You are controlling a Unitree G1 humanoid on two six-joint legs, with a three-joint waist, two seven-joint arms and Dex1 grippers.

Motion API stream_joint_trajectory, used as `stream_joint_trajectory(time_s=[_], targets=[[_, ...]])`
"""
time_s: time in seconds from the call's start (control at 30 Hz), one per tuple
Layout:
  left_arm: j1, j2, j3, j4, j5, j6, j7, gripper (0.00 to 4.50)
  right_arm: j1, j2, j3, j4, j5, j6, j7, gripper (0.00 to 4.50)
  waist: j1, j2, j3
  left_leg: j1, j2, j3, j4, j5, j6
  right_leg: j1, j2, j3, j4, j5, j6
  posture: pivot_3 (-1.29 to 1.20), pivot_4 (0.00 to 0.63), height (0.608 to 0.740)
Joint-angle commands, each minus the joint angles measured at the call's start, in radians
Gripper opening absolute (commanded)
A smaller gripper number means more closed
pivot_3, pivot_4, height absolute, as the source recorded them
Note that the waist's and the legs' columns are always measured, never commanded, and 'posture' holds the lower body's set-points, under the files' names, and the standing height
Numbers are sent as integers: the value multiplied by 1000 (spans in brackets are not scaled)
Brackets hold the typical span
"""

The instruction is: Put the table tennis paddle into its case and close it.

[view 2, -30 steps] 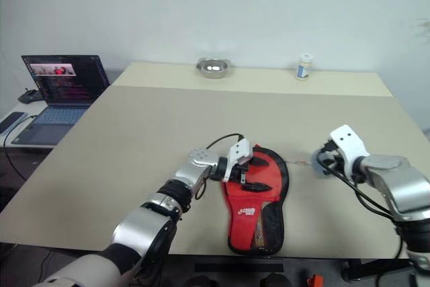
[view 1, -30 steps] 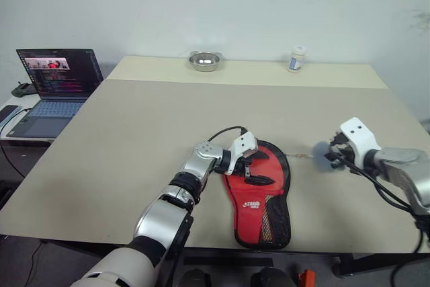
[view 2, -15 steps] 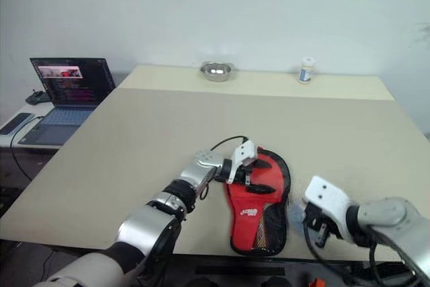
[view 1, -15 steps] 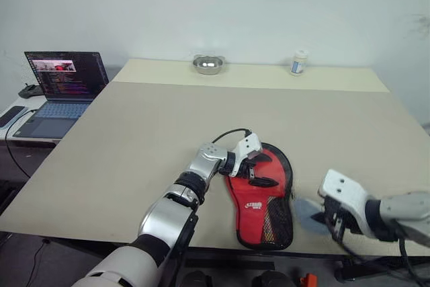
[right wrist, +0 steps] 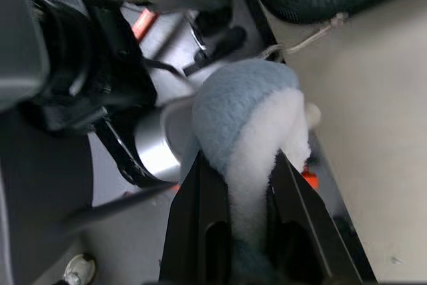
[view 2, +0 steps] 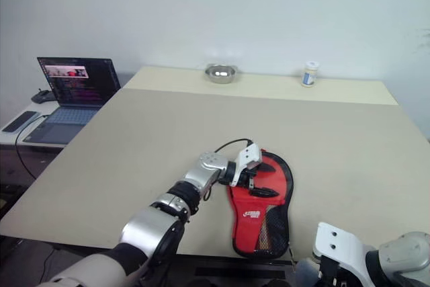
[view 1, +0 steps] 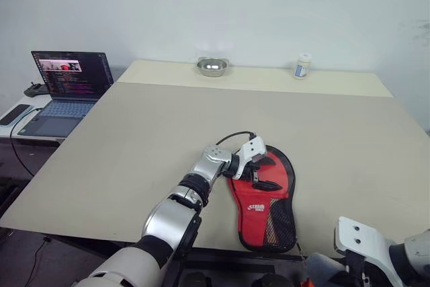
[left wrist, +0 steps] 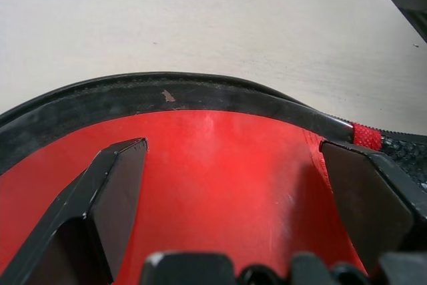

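The case (view 1: 265, 196) lies flat near the table's front edge, red side with black mesh pocket and white logo up. My left gripper (view 1: 261, 175) rests open over its round end, one black finger (left wrist: 100, 211) on each side of the red fabric (left wrist: 220, 138). My right gripper (right wrist: 247, 231) is past the table's front edge, low at the right, shut on a pale grey-blue plush tag (right wrist: 247, 118). A thin chain (right wrist: 307, 38) runs from the tag to the case's narrow end. The table tennis paddle is hidden from view.
A steel bowl (view 1: 211, 66) and a small white bottle (view 1: 302, 65) stand at the table's far edge. An open laptop (view 1: 64, 82) sits on a side table at the left. The table (view 1: 168, 119) is bare around the case.
My right gripper, holding the plush tag, has swung from beside the case's right side back and down past the table's front edge. The left gripper has stayed on the case.
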Motion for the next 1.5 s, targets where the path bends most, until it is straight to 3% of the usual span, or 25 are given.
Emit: stream_joint_trajectory(time_s=[0.03,0.3,0.43,0.47,0.6,0.83,1.03,1.13,1.33,1.5], targets=[[46,-8,-46,76,51,38,2,4500,20,-29,-15,-27,96,-37,-36,173,0,1,0,0,1,-1,0,0,0,2,0,-2,-1,0,0,0,150,740],[49,-1,-41,73,49,26,7,4500,5,38,-43,-27,102,20,-83,172,1,1,-1,0,2,-10,-1,-1,-1,9,-3,-11,-10,0,0,0,150,740],[38,-2,-12,60,19,43,15,4500,-18,81,-136,-19,193,-12,-5,1513,0,1,-1,1,2,-10,0,-1,-1,10,-3,-11,-10,0,0,0,150,740],[32,-2,1,54,5,52,16,4500,-39,90,-163,-4,231,-13,1,1670,0,0,0,1,2,-11,0,-1,-1,10,-3,-12,-10,0,0,0,150,740],[21,14,26,14,-25,56,4,4500,-142,96,-208,86,305,0,-4,1670,-1,1,0,1,3,-11,0,-1,-1,10,-2,-12,-10,0,0,0,150,740],[57,82,56,-244,-104,111,-57,4500,-359,101,-99,353,94,-106,50,1670,-9,4,11,-1,3,-9,-1,-1,-1,7,-2,-11,-10,0,-1,0,150,740],[178,182,52,-589,-163,277,-51,4500,-310,87,-115,367,80,-83,230,1670,-3,10,14,-17,3,-9,0,0,-1,-10,3,-10,-6,3,-5,0,150,740],[224,197,37,-677,-177,326,-26,4500,-286,81,-115,365,44,-92,282,2207,0,11,15,-17,2,-9,-1,0,-1,-10,3,-11,-7,2,-5,0,150,740],[274,210,46,-823,-234,405,8,4500,-415,162,-42,431,-65,-192,219,4186,-1,10,18,-16,2,-9,2,0,-1,-8,2,-10,-7,1,1,0,150,740],[329,317,159,-1018,-344,532,56,4500,-573,323,83,632,-238,-409,209,4186,-16,10,20,-14,4,-8,4,1,-1,-8,3,-8,-5,4,0,0,150,740]])
